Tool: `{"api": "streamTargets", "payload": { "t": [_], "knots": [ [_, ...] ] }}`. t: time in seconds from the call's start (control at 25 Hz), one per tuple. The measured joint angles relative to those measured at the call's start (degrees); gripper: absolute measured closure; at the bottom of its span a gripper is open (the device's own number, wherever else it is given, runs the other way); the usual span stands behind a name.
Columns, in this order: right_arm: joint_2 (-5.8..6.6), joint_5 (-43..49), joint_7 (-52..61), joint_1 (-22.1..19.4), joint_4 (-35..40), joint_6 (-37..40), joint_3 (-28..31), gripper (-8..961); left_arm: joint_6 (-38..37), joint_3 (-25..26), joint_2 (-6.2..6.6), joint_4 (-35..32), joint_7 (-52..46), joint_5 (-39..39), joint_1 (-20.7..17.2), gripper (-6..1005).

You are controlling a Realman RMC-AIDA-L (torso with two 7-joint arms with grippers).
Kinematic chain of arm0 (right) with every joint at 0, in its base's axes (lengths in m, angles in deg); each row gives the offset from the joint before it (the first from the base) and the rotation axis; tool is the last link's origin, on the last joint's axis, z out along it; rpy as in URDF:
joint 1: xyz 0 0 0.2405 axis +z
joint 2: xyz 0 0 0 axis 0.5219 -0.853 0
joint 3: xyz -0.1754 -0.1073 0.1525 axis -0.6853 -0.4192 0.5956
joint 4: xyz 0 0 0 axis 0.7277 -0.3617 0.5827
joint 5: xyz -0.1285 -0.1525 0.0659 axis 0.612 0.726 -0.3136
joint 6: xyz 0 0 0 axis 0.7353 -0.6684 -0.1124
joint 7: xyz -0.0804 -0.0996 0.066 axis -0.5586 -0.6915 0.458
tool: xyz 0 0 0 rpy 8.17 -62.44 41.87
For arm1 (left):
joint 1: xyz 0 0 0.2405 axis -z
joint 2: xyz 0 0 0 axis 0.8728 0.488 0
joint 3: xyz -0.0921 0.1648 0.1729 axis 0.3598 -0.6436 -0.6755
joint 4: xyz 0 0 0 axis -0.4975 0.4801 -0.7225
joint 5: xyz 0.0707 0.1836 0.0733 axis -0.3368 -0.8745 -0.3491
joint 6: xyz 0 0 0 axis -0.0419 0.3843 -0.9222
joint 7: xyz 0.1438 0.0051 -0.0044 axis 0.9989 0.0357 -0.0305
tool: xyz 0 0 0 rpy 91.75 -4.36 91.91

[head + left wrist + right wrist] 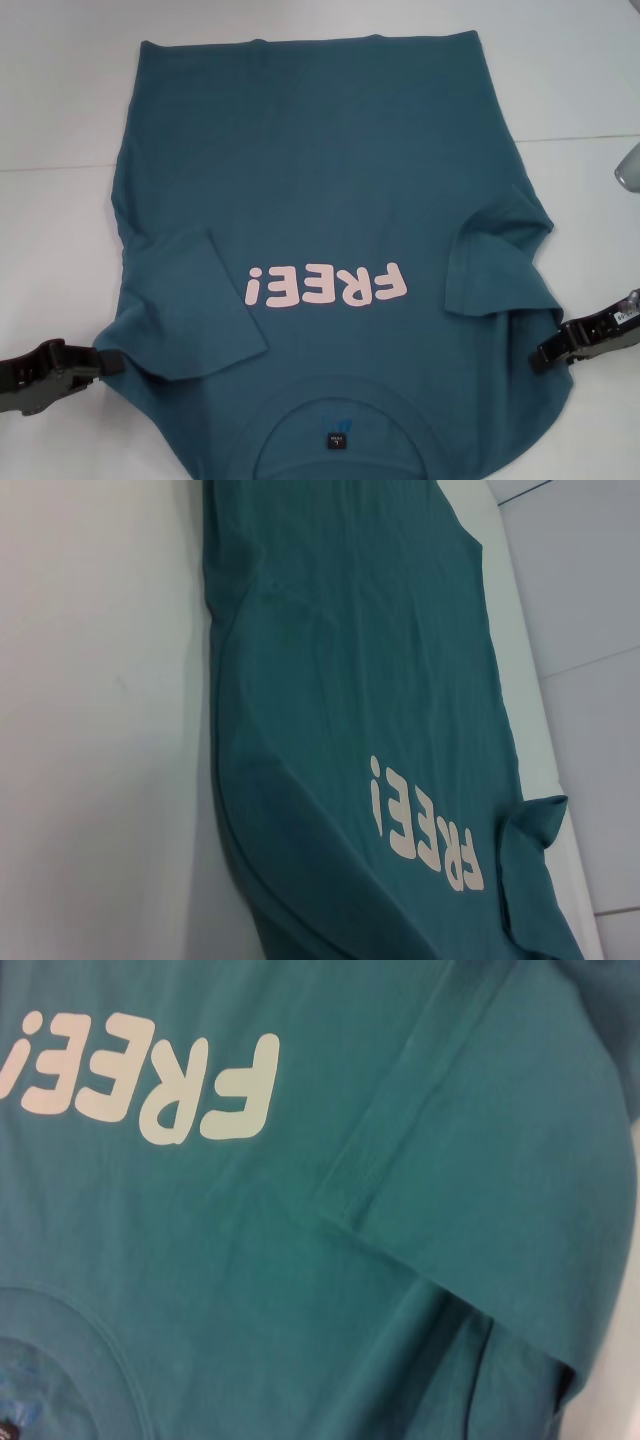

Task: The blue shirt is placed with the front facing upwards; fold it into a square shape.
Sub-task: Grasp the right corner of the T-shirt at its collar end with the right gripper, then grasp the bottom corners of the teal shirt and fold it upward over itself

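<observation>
The blue shirt is lying face up on the white surface, collar nearest the robot, both sleeves folded inward. The left tool and right tool are sitting at its shoulder edges; whether they are gripping, I cannot tell. An uneven pull risks dragging the far hem askew.

White table, evenly lit surface

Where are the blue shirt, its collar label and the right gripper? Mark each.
blue shirt [320,170], head view, plain front fabric.
collar label [333,440], head view, black tag.
right gripper [552,350], head view, fingertip end.
</observation>
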State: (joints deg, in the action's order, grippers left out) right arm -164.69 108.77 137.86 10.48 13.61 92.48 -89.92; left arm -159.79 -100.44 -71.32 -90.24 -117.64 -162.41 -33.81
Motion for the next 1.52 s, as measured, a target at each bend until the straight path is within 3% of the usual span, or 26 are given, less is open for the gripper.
{"api": "streamTargets", "payload": {
  "t": [0.28, 0.72, 1.0, 1.2, 1.52],
  "knots": [
    [0.04, -0.1, 0.2, -0.5, 2.0, 1.1, 0.3, 735, -0.1, 0.0, 0.00, 0.0, 0.0, 0.0, -0.2, 975],
    [0.49, -0.2, -0.4, -1.3, 4.5, 2.9, 0.5, 917, -1.3, 0.0, 0.25, -0.4, -0.1, 0.0, -0.2, 976],
    [0.67, 0.5, -0.4, -2.8, 11.6, 12.2, 0.0, 924, -7.4, -0.6, 1.06, -4.8, 0.3, -3.2, -1.0, 976],
    [-0.54, 3.8, 0.5, -3.4, 16.1, 17.8, -0.1, 924, -12.6, -1.8, 1.12, -7.6, 0.3, -7.4, -0.9, 975],
    [-3.01, 10.8, -0.5, -5.5, 21.1, 24.1, -0.1, 923, -18.1, -3.8, 0.22, -11.5, -0.1, -12.8, -2.4, 975]
  ]
}}
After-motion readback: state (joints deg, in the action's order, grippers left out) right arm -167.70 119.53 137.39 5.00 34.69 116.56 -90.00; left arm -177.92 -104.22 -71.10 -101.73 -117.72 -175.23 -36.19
